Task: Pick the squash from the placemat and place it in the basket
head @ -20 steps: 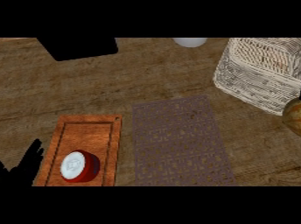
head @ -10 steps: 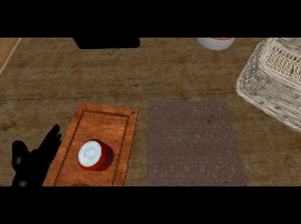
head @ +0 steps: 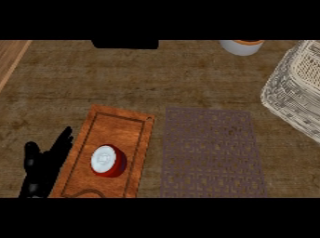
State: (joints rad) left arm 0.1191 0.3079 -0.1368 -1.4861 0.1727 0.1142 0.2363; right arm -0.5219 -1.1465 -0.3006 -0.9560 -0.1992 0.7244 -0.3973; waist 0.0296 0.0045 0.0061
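Down at the lower left, the left robot hand [head: 43, 165] rested near the edge, black fingers straight, spread and pointing up, holding nothing. It sat just beside a long wooden tray [head: 132, 125], reddish-brown with a raised rim and a tiny hole near one corner. In the tray lay a red disc [head: 108, 160], round and squat with a white top. Right next to it, the placemat [head: 214, 153]: a grey-brown rectangle in an open lattice weave, flat on the grainy brown surface [head: 122, 79]. Over at the right edge, the basket [head: 303, 97], pale wicker, rounded, partly cut off. Up top sat a white cup [head: 242, 46] with an orange inside, and a black block [head: 125, 43]. Neither the squash nor the right robot hand showed in this view.
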